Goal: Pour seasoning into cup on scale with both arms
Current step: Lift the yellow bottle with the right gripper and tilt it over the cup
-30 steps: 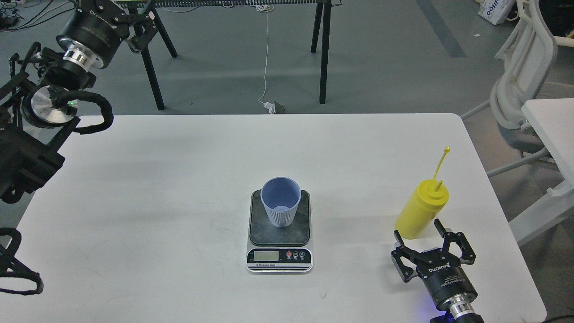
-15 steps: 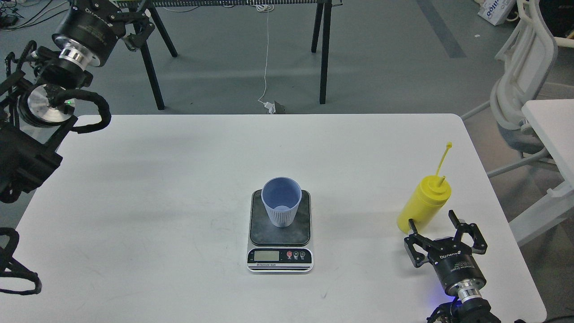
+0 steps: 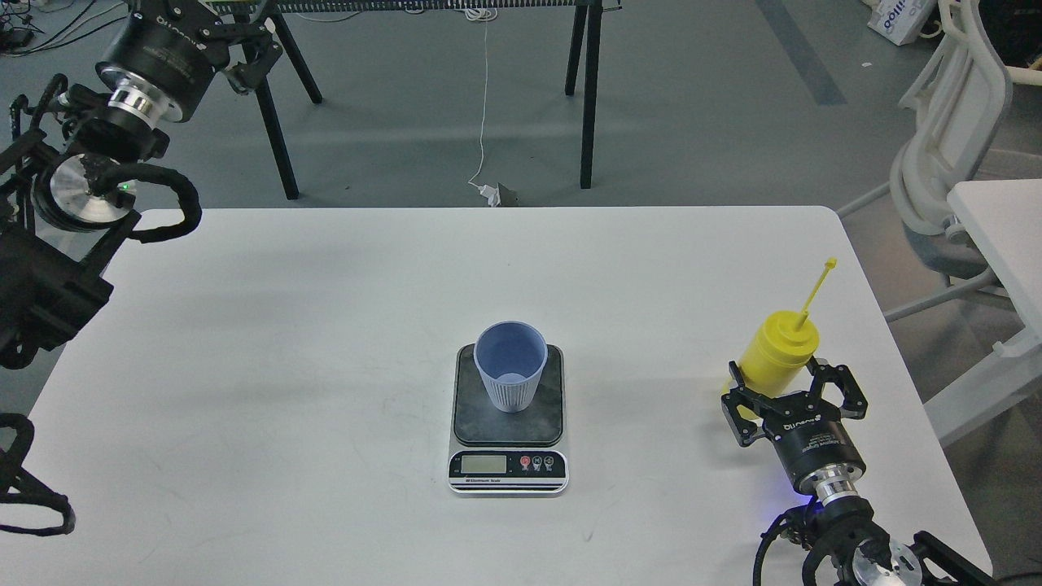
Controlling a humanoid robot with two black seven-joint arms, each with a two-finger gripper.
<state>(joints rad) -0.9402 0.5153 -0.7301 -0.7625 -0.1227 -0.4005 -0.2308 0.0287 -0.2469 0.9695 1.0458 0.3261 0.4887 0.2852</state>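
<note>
Seasoning (image 3: 773, 352), the yellow squeeze bottle, stands at the right of the frame on the white desk (image 3: 326, 325), with its thin cap strap (image 3: 816, 290) sticking up and to the right from the cone nozzle. My right gripper (image 3: 784, 382) sits in the lower right of the frame just below the bottle, and I see its black fingers (image 3: 737, 391) spread wide, one on each side of the bottle's lower body; from this view I cannot tell whether they touch the plastic, and they have not closed on it. A blue light glows beside the right wrist ring near the bottom edge. At the centre of the frame the scale (image 3: 508, 423) lies flat on the desk, its silver front strip with the LCD and round buttons facing the bottom of the frame. The light blue cup (image 3: 510, 365) stands upright on the dark weighing plate, mouth open upward, well apart from the bottle to its right. My left arm (image 3: 73, 187) fills the upper left of the frame, its silver rings and black cabling over the desk's far left corner. My left gripper (image 3: 244, 49) is at the very top left, dark against the floor and a black trestle leg, so I cannot tell how far its fingers are parted, and I see nothing held in them.
</note>
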